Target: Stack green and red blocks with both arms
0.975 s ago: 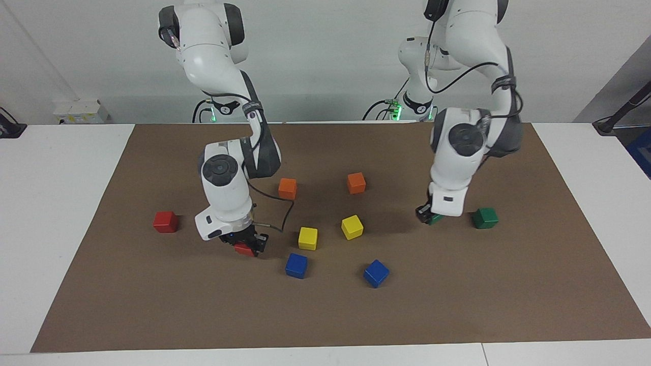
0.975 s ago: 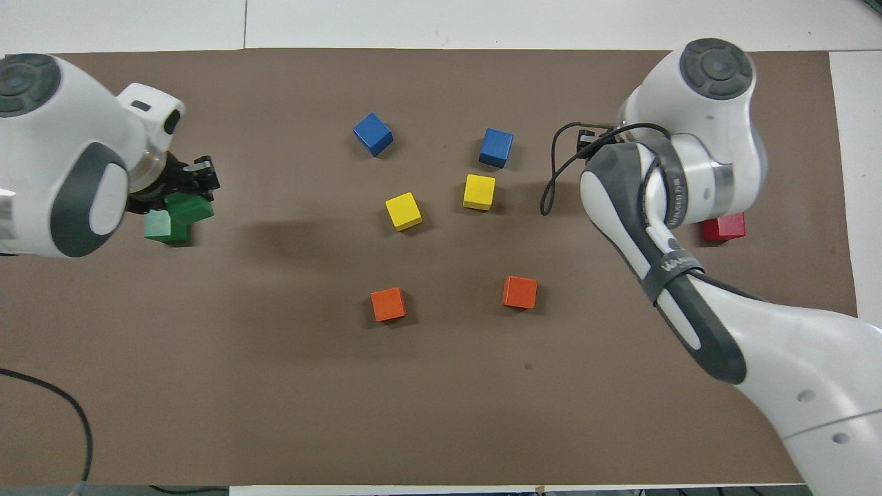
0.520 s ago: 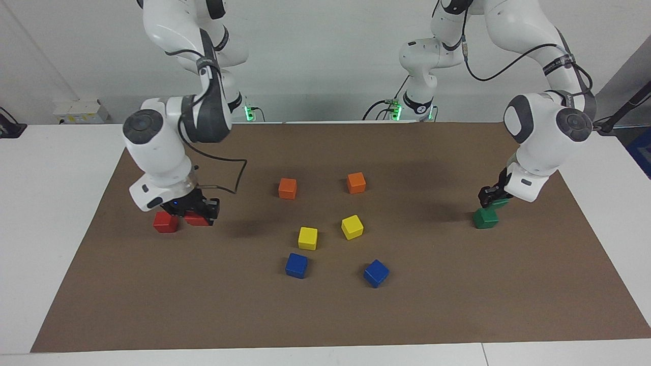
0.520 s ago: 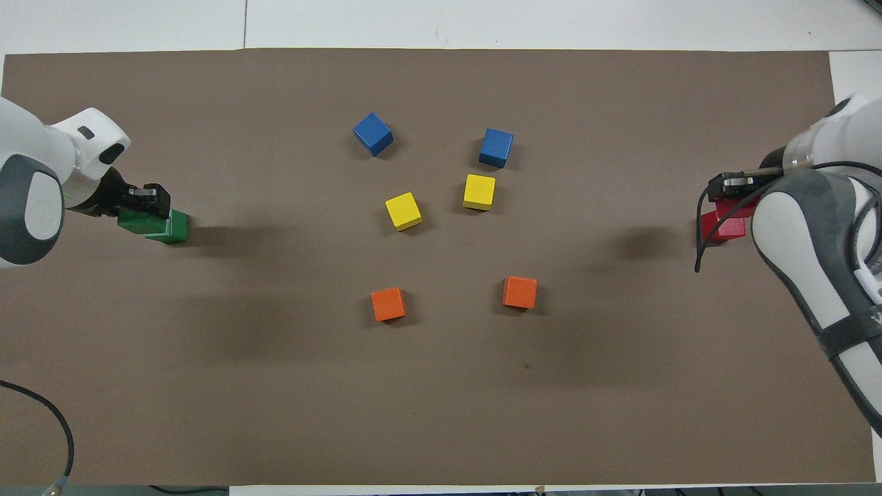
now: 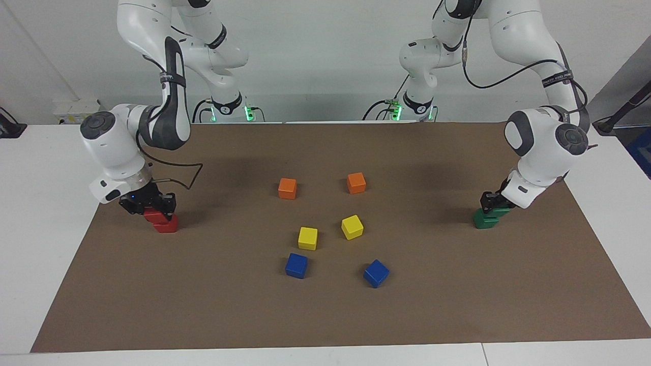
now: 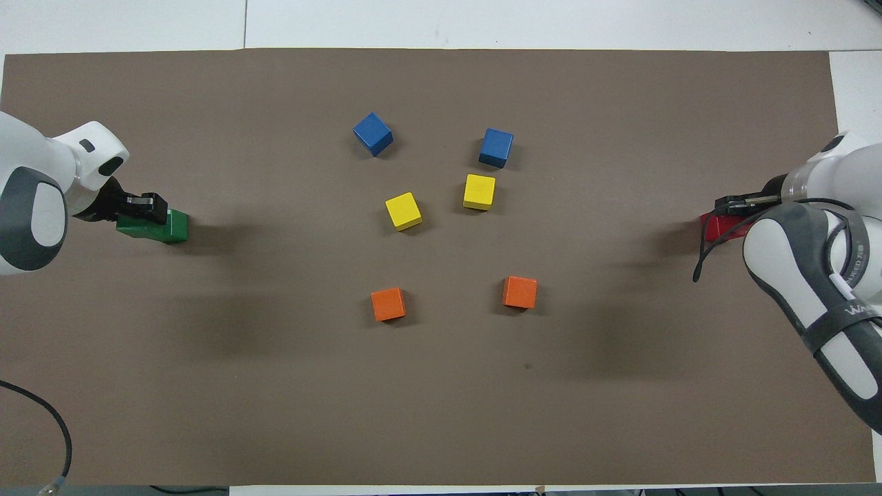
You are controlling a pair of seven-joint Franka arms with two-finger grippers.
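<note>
Nearest the robots, the two orange cubes point(image 5: 287, 188) lie untouched on the tabletop point(image 5: 325, 315); they are not part of the job.

A little farther out, both stacks look almost made. At the left arm's end, the left arm point(image 5: 544, 147) has its jaws closed on the upper green block point(image 5: 498, 211), which appears to sit on the lower green block point(image 5: 482, 221), shifted a little off square. At the right arm's end, the right arm point(image 5: 114, 147) has its jaws gripping the upper red block point(image 5: 151, 215), set on the lower red block point(image 5: 168, 224) with a similar offset. Whether each upper block bears fully on its partner I cannot tell. As I judge it, what remains is to let go and lift clear without nudging the pairs.

Farther still lie the two yellow cubes point(image 5: 307, 238), then the two blue cubes point(image 5: 296, 265), all loose and apart.

Writing: a dark strap point(image 6: 844, 318) on the right arm carries white letters beginning "WA"; the rest is unreadable. The blocks carry no labels.
</note>
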